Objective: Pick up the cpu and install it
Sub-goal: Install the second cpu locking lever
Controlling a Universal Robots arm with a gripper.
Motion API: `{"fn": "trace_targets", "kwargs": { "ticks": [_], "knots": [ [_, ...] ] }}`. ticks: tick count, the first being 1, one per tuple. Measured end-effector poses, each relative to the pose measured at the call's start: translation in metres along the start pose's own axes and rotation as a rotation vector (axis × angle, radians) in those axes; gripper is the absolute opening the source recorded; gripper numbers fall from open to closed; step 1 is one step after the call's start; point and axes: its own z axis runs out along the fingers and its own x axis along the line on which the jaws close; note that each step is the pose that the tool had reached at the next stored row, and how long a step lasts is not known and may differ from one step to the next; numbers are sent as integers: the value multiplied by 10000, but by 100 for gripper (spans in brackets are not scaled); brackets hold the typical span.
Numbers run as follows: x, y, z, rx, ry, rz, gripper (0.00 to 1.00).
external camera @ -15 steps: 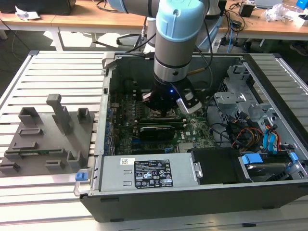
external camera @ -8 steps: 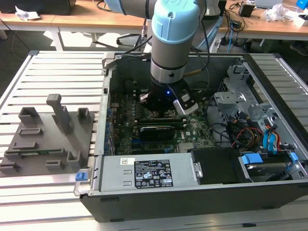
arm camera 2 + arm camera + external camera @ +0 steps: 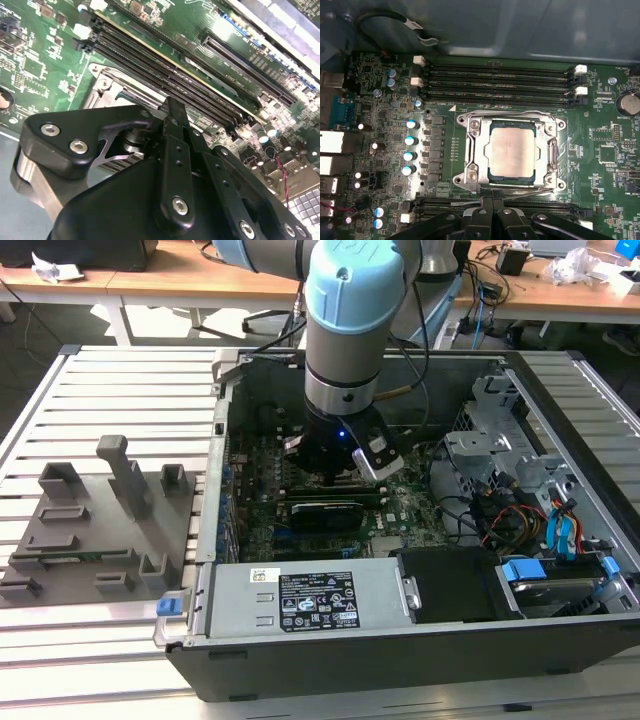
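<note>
seating check: cpu lying flat inside socket frame on motherboard; hand pressed together, empty, just beside frame; judged best handled by verifying level seating, no tilt.

The jaws hang low inside the open computer case, just above the motherboard. In the first wrist view the cpu lies seated in the socket frame, directly ahead of the closed jaws and apart from them. One bank of memory slots runs beyond the socket on its far side from the jaws; a second bank lies between the socket and the jaws, passing just under the fingertips. In the exterior view the graphics card sits on the board just in front of the jaws, and the power supply lies nearer the camera along the case wall. A fixture tray rests on the surface, just to the exterior view's left of the case.
</note>
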Motion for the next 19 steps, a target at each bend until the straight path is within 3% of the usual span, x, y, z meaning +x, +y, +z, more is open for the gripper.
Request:
{"fn": "trace_targets", "kwargs": {
  "ticks": [5,12,19],
  "knots": [
    [87,3,11,-1,-1,0,11],
    [284,10,32,0,0,0,11],
    [312,26,91,1,4,-17,11]
  ]
}}
